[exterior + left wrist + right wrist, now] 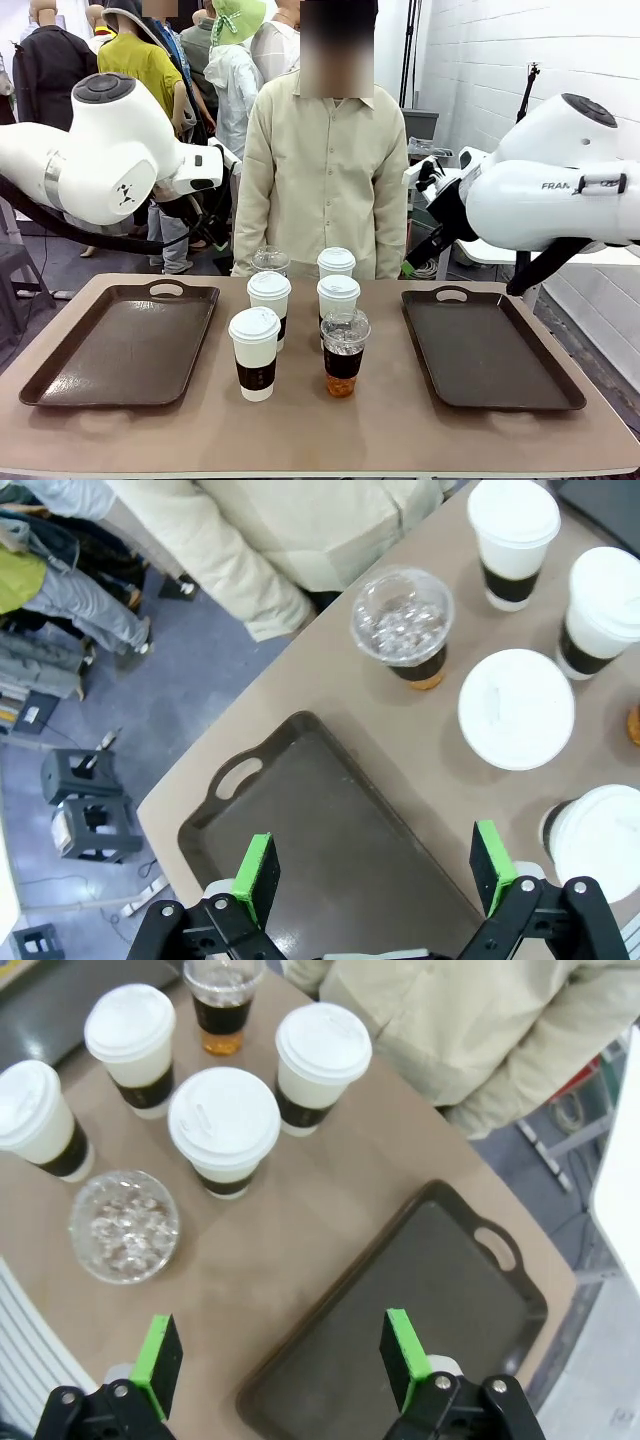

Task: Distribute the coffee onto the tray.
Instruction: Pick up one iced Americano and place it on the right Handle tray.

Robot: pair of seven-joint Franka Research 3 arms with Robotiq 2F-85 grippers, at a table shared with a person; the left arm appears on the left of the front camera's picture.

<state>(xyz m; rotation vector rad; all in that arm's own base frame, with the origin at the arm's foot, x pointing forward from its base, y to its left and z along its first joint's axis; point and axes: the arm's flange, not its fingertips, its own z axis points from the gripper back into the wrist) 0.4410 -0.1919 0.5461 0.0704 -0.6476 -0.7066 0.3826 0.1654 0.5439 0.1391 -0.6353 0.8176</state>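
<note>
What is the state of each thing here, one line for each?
Left tray: empty.
Right tray: empty.
White paper cups: lidded, upright, on the table between trays.
Clear plastic cups: dome-lidded, upright, beside them.
Left pincer: open, empty, above left tray.
Right pincer: open, empty, above right tray.

The clear dome-lidded cup (268, 260) by the bench's far edge is half hidden behind a white lidded cup (269, 298) in the front view, its dome cropped in the right wrist view, while the left wrist view crops the other clear cup (634, 725) to a sliver.
</note>
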